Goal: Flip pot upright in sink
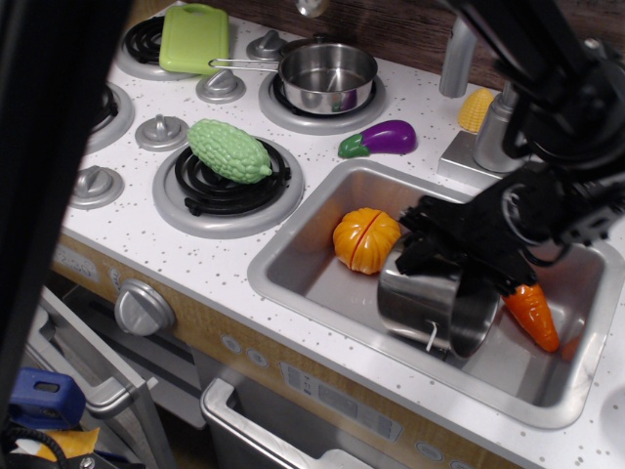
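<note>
Midway through flip: pot on its side in sink, near front edge, not yet upright; fingers at rim, grip cannot be told.

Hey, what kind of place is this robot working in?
Most likely a children's play kitchen, not a real one. The stove burner looks like molded plastic, toy food such as the eggplant and carrot lies around, and a small steel sink holds the pot under the gripper.
</note>
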Controlling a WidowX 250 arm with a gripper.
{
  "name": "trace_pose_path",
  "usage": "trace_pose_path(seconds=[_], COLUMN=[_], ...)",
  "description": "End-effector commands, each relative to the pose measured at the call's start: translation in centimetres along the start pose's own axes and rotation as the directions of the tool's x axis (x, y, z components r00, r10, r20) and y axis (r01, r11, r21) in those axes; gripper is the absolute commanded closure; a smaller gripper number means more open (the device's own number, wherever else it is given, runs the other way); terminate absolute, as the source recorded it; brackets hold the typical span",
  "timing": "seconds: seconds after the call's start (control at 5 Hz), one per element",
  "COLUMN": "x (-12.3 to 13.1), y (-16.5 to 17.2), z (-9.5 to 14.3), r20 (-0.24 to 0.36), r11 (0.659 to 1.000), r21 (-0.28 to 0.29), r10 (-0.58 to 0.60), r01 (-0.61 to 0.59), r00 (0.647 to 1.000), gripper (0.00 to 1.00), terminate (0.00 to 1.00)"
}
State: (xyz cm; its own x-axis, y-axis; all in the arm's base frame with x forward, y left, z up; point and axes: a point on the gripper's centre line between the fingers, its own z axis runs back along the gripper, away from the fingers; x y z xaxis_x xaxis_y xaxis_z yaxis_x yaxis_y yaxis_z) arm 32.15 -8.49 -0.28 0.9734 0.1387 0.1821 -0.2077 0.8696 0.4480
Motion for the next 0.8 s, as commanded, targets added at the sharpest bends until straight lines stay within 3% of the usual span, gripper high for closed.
trace_pose_path(seconds=[0.0,0.2,0.4,0.6], x=[0.9,0.6,0.1,0.1], y=[1.3,2.0,2.3,2.3], z=[1.2,1.1,0.6,0.5], r20=[0.004,-0.038,-0.036,-0.064], r11=[0.987,0.951,0.942,0.925], r21=[-0.163,-0.305,-0.333,-0.374], r10=[0.012,0.043,0.031,0.04], r01=[-0.011,-0.053,-0.041,-0.061], r00=[1.0,0.998,0.999,0.997], gripper=[1.0,1.0,1.0,0.0], terminate=[0.0,0.0,0.0,0.0])
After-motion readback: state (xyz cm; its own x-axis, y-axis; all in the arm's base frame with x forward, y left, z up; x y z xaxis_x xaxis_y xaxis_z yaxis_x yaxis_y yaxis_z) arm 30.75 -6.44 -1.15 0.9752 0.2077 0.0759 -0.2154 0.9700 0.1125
